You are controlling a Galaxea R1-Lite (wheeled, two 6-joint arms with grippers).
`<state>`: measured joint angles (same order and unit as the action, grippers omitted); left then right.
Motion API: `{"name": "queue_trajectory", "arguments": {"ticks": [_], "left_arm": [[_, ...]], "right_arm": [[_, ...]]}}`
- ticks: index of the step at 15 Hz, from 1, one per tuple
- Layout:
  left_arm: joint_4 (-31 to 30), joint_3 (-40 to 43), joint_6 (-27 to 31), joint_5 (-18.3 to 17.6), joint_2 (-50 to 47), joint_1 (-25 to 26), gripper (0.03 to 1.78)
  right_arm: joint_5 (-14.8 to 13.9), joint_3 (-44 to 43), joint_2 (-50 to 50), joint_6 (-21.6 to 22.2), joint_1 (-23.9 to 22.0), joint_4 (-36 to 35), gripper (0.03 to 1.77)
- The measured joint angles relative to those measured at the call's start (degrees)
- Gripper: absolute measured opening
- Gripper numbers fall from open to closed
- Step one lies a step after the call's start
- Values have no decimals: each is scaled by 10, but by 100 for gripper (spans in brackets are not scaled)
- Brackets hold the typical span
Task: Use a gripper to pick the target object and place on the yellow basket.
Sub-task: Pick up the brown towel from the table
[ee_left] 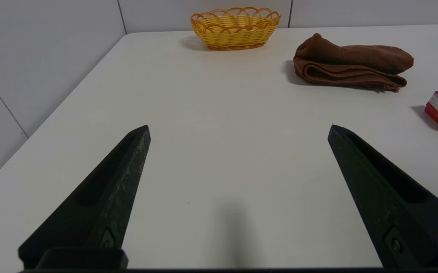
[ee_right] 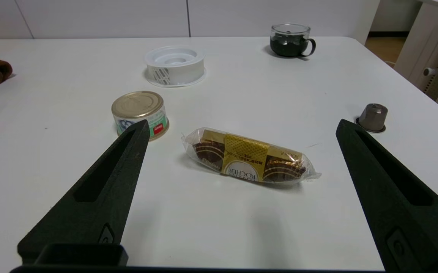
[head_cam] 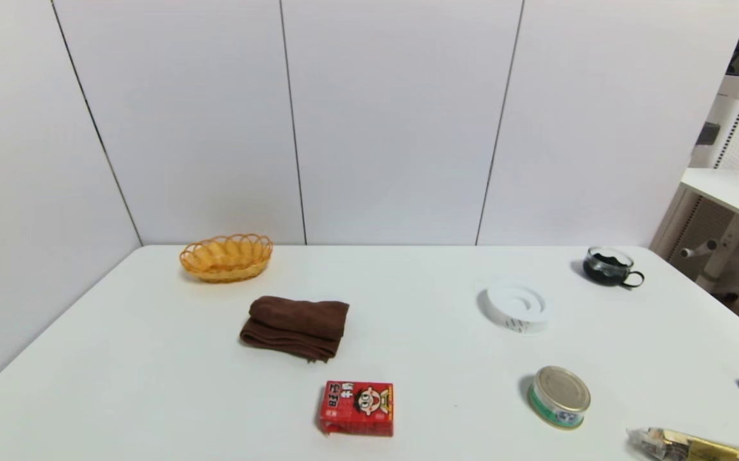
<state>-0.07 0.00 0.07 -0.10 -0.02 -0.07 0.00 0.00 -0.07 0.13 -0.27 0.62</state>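
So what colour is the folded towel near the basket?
Dark brown; the towel shows best in the left wrist view.

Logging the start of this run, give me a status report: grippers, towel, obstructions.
Left gripper open, empty, low over bare table. Right gripper open, empty. Brown towel untouched, just short of the yellow basket. Nothing between them.

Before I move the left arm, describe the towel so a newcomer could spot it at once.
On the white table, look near the far left corner for the yellow basket. Just in front of it lies the towel, a dark brown folded cloth, the only soft item, with a red carton nearer the robot.
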Motion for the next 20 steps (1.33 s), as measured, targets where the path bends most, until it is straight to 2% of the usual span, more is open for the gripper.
{"name": "queue_trajectory", "arguments": {"ticks": [16, 18, 20], "left_arm": [[0, -1, -3, 1, 5, 0, 169], [-13, -21, -1, 0, 46, 4, 169], [-29, -65, 20, -4, 135, 11, 169]], "right_arm": [[0, 0, 0, 0, 0, 0, 169], [0, 0, 0, 0, 0, 0, 169], [0, 0, 0, 0, 0, 0, 169]]}}
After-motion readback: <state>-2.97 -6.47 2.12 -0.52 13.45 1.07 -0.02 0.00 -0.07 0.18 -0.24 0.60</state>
